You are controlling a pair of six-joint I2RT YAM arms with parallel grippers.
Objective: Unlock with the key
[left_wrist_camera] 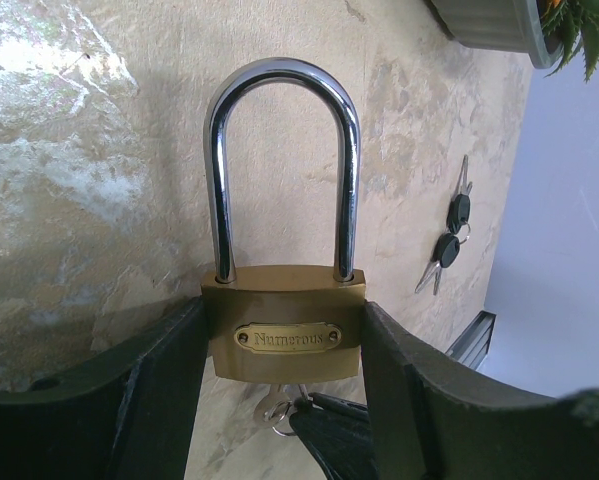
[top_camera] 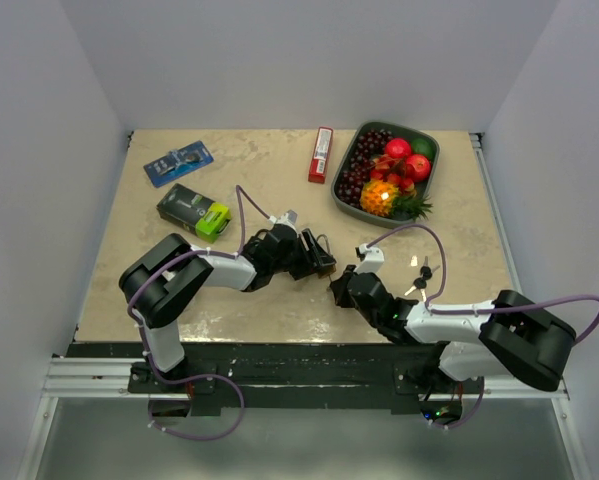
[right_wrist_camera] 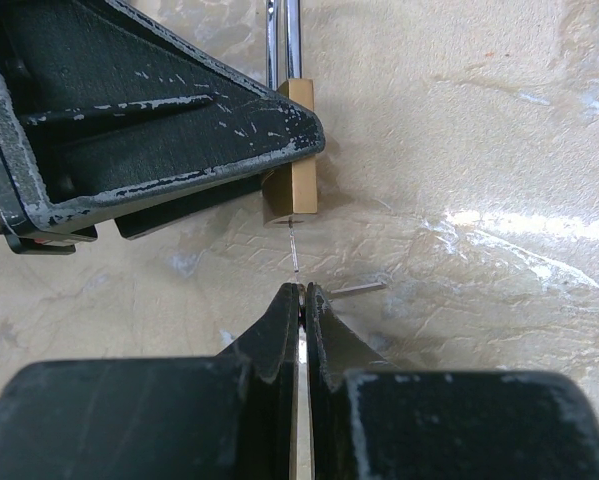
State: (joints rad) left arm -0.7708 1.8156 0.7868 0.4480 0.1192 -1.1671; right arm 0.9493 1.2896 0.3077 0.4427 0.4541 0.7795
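A brass padlock [left_wrist_camera: 284, 325] with a chrome shackle [left_wrist_camera: 279, 75], both legs seated in the body, is held up off the table. My left gripper [left_wrist_camera: 284, 345] is shut on the padlock body, one finger on each side. My right gripper [right_wrist_camera: 305, 295] is shut on a small silver key [right_wrist_camera: 293, 250]. The key's blade runs into the keyhole at the padlock's bottom end [right_wrist_camera: 301, 150]. In the left wrist view the key [left_wrist_camera: 274, 405] shows under the body, with the right fingertips [left_wrist_camera: 354, 440] on it. In the top view both grippers meet at the table's middle [top_camera: 327, 272].
Two spare black-headed keys [top_camera: 420, 275] lie right of the grippers and also show in the left wrist view [left_wrist_camera: 449, 235]. A fruit bowl [top_camera: 431, 178] stands at the back right. A red bar [top_camera: 321, 154], a green-black box [top_camera: 193, 210] and a blue package [top_camera: 179, 162] lie farther back.
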